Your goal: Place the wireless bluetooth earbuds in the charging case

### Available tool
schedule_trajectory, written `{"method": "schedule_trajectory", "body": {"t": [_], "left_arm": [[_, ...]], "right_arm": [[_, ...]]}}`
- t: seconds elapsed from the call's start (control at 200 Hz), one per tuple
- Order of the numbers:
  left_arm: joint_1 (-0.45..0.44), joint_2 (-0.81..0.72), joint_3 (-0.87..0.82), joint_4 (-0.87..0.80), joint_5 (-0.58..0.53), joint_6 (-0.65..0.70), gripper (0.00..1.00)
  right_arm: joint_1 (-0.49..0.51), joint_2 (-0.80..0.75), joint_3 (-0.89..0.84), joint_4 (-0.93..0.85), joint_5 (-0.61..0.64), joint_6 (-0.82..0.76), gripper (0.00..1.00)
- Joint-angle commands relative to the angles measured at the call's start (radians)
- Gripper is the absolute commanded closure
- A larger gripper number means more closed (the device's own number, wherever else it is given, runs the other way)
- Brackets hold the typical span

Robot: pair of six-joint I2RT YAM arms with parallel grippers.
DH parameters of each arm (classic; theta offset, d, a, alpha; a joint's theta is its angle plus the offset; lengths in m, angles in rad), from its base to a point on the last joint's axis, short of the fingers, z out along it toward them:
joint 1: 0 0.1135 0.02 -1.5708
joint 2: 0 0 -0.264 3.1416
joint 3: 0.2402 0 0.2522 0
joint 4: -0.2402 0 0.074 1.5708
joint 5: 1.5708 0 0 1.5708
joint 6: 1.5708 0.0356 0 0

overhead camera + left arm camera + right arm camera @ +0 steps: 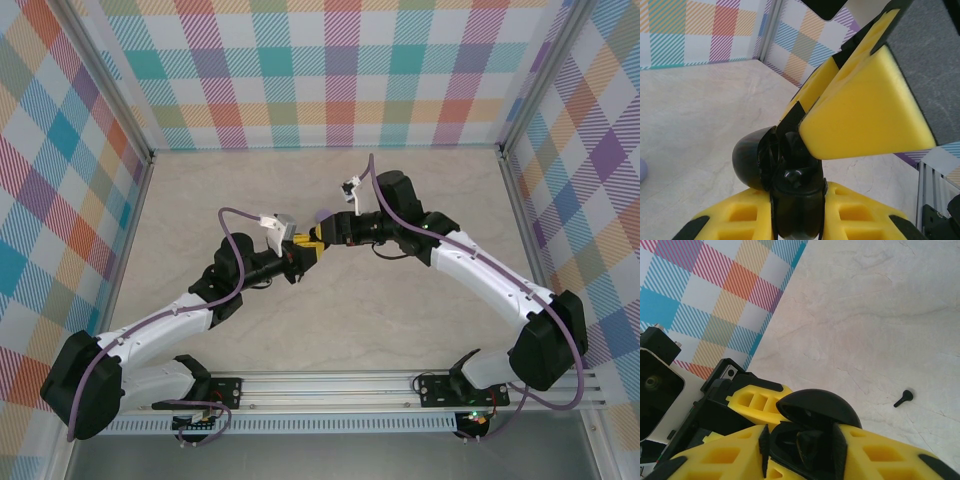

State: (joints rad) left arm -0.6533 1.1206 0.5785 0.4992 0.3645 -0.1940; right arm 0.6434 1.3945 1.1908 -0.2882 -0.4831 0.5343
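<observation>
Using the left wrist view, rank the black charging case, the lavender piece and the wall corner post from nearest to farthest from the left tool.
1. black charging case: gripped in the left tool, centre.
2. lavender piece: on the table, at the left edge.
3. wall corner post: upper middle, beyond the table.

On my screens: yellow fingers (865, 110) edged in black, a glossy black charging case (792, 192), a black earbud (903, 398) on the cream, faintly veined table (865, 315), a lavender piece (323, 214), purple cables (222, 222), walls (300, 70) in pastel teal-orange-pink plaid.
</observation>
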Motion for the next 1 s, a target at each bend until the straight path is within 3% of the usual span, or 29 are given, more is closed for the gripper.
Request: {"method": "schedule_trajectory", "body": {"t": [0.0,0.52,0.83,0.995], "left_arm": [[-0.009,-0.031,0.02,0.029,-0.015,0.01,0.89],[-0.009,-0.071,0.03,-0.046,-0.027,0.046,0.89],[-0.01,-0.164,0.059,-0.164,-0.031,0.061,0.89],[-0.009,-0.238,0.082,-0.246,-0.044,0.061,0.89]], "right_arm": [[0.009,-0.028,0.032,-0.039,0.024,-0.025,0.55],[0.01,-0.091,0.044,-0.105,0.119,-0.062,0.47],[0.007,-0.11,0.065,-0.272,0.389,-0.063,0.44],[0.003,-0.039,0.087,-0.36,0.423,-0.081,0.44]]}}
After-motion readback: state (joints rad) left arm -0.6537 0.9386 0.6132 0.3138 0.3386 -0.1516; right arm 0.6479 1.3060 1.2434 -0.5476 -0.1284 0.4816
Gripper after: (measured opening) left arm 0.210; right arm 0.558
